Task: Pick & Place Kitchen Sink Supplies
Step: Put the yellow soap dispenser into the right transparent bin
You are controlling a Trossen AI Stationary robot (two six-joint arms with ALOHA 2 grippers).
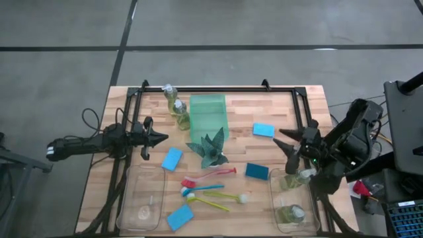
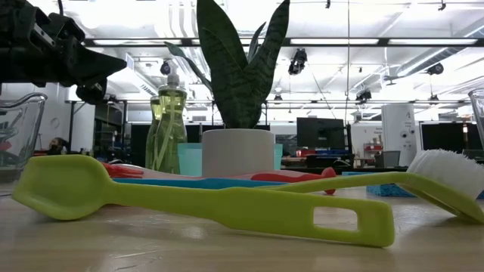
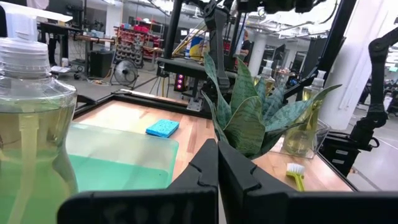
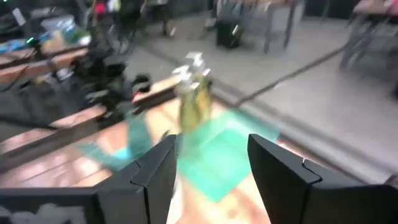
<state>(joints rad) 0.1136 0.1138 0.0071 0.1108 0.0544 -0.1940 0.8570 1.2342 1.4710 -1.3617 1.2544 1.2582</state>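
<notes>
Two soap bottles [image 1: 177, 109] stand by the table's far edge, left of the green tray [image 1: 208, 116]. Two more bottles [image 1: 294, 178] stand in the clear bin at the right. Blue sponges [image 1: 264, 129] [image 1: 172, 158] [image 1: 258, 172] [image 1: 180, 216] lie scattered on the wood. Red, blue and yellow brushes [image 1: 208, 188] lie flat near the middle front. My left gripper [image 1: 160, 139] is shut and empty, hovering left of the plant [image 1: 210, 149]. In its wrist view [image 3: 217, 168] a bottle [image 3: 31, 124] stands close beside it. My right gripper [image 1: 283, 141] is open and empty above the right bin's far end, also [image 4: 211, 168].
An empty clear bin [image 1: 142, 198] sits at the near left, the second bin [image 1: 310, 221] at the near right. A black frame [image 1: 218, 89] runs along the far edge and both sides. In the low view the yellow brush [image 2: 227, 200] lies across the foreground.
</notes>
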